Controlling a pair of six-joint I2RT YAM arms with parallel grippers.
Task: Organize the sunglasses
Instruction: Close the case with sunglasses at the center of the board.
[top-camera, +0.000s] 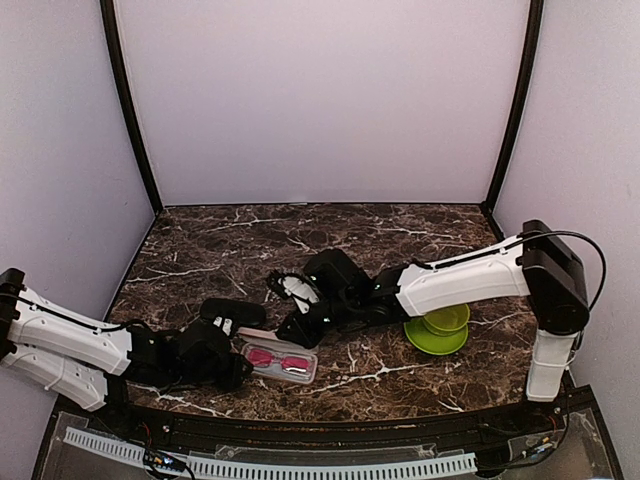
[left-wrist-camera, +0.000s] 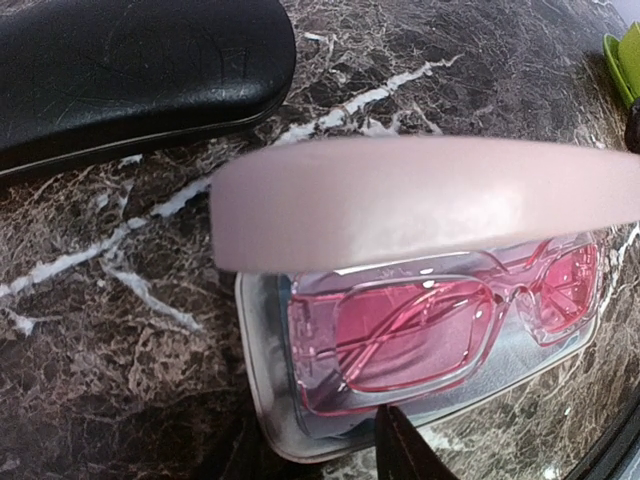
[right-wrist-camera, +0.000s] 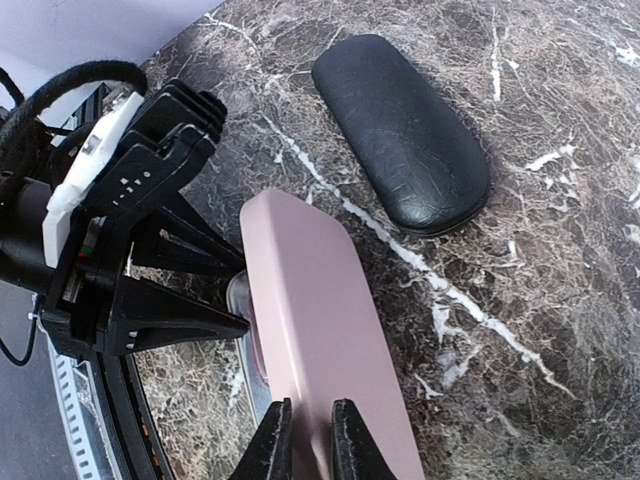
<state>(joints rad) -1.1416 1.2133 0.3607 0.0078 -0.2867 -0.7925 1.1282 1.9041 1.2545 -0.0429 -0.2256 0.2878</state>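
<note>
The red-pink sunglasses (left-wrist-camera: 440, 330) lie folded in the open pink case's grey base (left-wrist-camera: 262, 370), near the table's front in the top view (top-camera: 280, 360). The pink lid (right-wrist-camera: 320, 330) stands half raised over them. My right gripper (right-wrist-camera: 310, 440) is shut on the lid's free edge; it also shows in the top view (top-camera: 297, 330). My left gripper (top-camera: 235, 372) is closed on the case's left end, one fingertip (left-wrist-camera: 400, 450) by the base's near rim. The black sunglasses are not in view.
A closed black hard case (top-camera: 232, 312) lies just behind the pink case, also seen in the right wrist view (right-wrist-camera: 400, 130). A green bowl on a green plate (top-camera: 440, 330) sits under my right forearm. Walls enclose the marble table.
</note>
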